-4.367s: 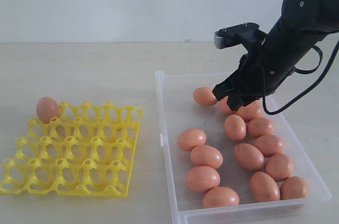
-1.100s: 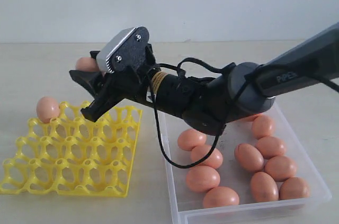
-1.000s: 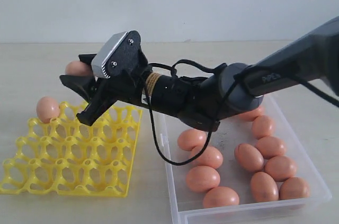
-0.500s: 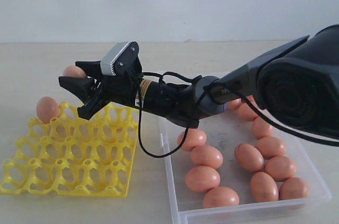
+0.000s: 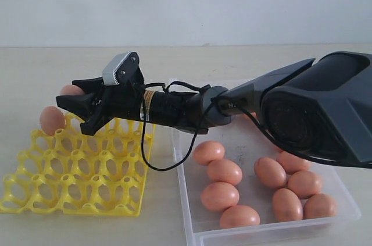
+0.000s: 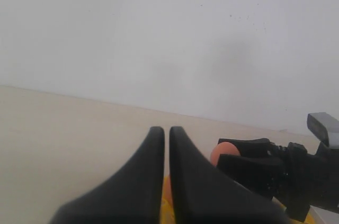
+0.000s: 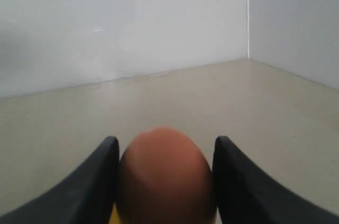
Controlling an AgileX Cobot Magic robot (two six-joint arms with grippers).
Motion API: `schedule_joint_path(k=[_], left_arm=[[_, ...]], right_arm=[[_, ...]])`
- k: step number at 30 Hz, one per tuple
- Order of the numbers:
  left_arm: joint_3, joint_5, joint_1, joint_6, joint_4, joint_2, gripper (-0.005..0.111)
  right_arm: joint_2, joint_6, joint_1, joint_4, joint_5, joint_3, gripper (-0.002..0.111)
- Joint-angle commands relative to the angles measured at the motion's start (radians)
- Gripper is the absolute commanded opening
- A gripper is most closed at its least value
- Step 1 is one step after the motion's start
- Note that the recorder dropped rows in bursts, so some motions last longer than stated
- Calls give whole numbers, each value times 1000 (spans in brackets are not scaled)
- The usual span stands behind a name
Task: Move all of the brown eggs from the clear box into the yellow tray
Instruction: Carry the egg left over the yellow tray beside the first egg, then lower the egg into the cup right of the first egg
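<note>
right jaws grip egg (image 7: 164,176) over yellow tray (image 5: 70,185)

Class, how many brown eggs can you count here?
11. One brown egg sits in the yellow tray's far left corner, one is held in the right claw close by, nine lie in the clear box. The arm may hide more there.
</note>
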Motion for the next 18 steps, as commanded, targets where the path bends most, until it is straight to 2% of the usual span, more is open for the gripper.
schedule_joint_path(k=[1,12,18], left_arm=[[-4,-7,-6,-1,0,4,4],[-4,-7,-6,-1,0,4,4],[-4,-7,-6,-1,0,4,4]], right_arm=[[20,30,-2,-20,13,-20,0],[20,36,-2,-89,58,-20,0],[20,36,2,-169,175,-20,0]])
